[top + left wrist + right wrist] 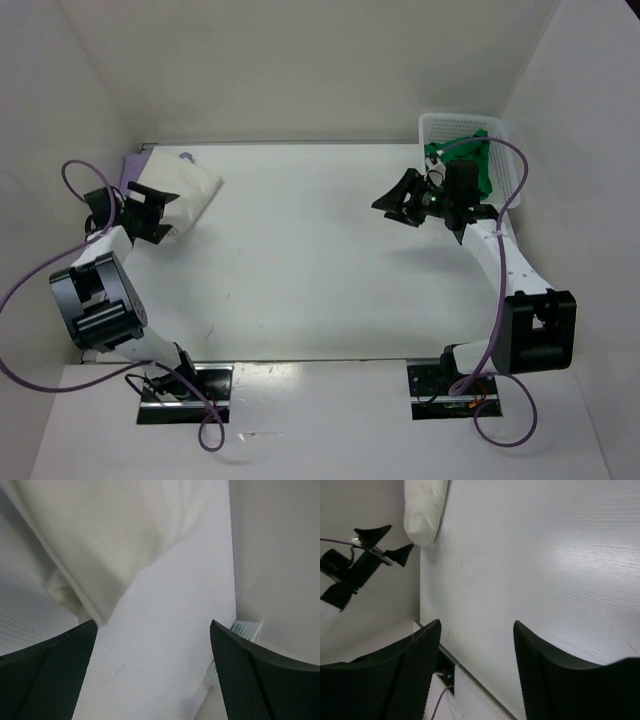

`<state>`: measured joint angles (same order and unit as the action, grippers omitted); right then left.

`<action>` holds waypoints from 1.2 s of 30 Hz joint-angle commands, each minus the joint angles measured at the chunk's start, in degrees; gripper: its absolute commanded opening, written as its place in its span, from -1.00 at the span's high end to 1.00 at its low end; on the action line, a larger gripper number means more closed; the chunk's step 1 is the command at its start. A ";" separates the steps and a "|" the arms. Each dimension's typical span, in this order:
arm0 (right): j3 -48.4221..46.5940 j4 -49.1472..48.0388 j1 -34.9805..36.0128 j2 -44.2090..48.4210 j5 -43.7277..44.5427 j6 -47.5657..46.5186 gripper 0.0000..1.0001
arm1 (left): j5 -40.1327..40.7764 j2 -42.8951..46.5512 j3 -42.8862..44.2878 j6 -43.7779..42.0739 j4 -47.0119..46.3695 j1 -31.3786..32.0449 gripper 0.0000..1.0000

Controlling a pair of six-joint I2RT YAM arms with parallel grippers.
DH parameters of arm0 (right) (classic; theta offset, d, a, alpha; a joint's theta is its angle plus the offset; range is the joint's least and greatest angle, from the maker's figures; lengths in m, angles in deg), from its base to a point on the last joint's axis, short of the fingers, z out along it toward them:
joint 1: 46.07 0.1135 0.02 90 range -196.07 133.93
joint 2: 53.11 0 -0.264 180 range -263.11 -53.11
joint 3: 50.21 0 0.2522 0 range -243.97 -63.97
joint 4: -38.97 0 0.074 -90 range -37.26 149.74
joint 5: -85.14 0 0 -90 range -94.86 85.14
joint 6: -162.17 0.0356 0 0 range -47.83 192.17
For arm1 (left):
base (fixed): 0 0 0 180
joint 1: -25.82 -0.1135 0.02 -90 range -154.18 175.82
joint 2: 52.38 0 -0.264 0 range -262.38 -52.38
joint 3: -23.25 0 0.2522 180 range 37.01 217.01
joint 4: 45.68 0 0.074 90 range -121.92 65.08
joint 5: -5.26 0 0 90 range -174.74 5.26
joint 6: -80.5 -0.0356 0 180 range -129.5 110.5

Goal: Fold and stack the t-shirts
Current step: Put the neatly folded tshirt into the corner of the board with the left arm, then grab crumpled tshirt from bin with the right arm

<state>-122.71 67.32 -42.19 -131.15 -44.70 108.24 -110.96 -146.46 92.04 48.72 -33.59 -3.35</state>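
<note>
The white shirt (pixel 195 190) lies on the purple shirt (pixel 132 166), the left tool (pixel 152 645) and right tool (pixel 476 630) are open, so grabbing the green shirt (pixel 480 150) from the basket (pixel 460 120) probably comes next.

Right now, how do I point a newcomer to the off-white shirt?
On the white table, go to the far left corner. The off-white shirt lies folded there, with a lavender shirt peeking out behind it. It is the only cream-coloured one; the green shirt sits in the basket at far right.
</note>
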 commanded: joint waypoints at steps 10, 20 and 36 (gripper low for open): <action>-7.34 3.24 0.78 -2.47 11.87 -0.56 0.45 | 15.33 18.93 6.15 -10.24 19.88 3.67 -1.00; -25.18 5.71 -7.02 -16.95 40.79 -0.48 0.76 | 6.80 10.68 12.12 -17.51 12.13 34.33 0.22; -63.05 20.36 -12.05 -57.64 55.05 -7.42 -0.30 | -1.12 6.10 3.51 -18.40 9.14 52.11 -0.07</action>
<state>-177.57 82.21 -53.99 -185.16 7.00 103.54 -110.50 -139.53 95.49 31.15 -22.12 48.41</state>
